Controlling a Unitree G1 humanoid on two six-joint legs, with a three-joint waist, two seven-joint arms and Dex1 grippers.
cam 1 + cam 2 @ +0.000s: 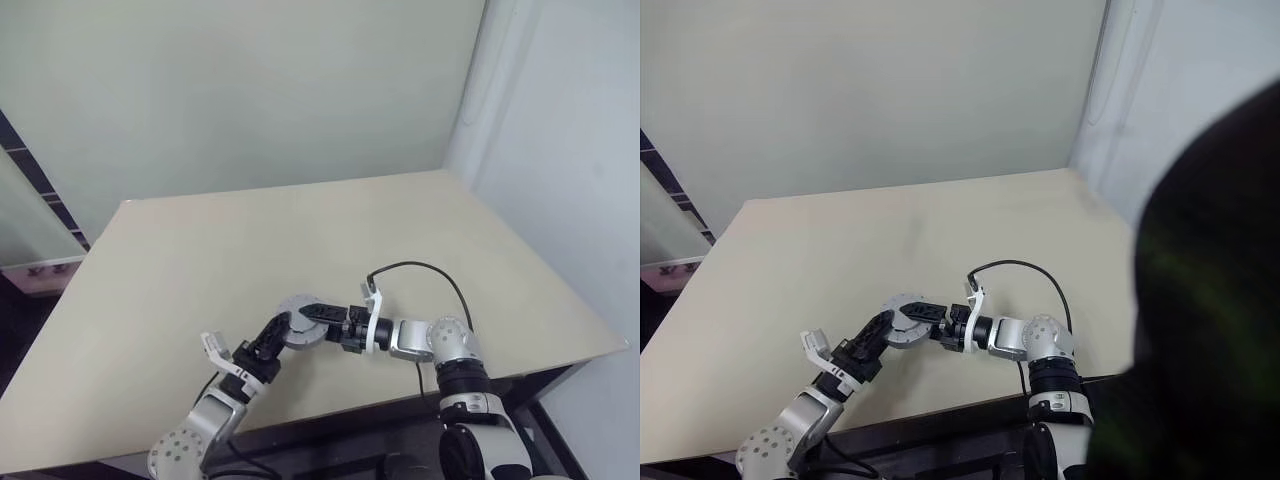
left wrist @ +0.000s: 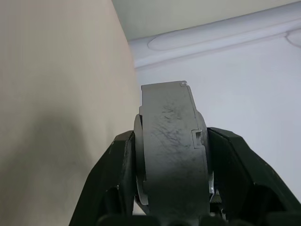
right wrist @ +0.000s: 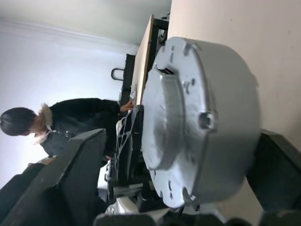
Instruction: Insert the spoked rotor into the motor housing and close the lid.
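Left end effector (image 1: 285,333) clamps the motor housing (image 1: 300,320) on edge above the worktop (image 1: 200,260). Right end effector (image 1: 322,314) straddles it from the right, fingers spread, not gripping.

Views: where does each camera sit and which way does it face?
Eye views: on head, facing forward and down over table; both arms show, meeting at housing.
Left wrist: on left arm, along left gripper, clamped on housing, edge-on.
Right wrist: on right arm, along right gripper, open around housing's face; person beyond.
Shared: housing in all views.
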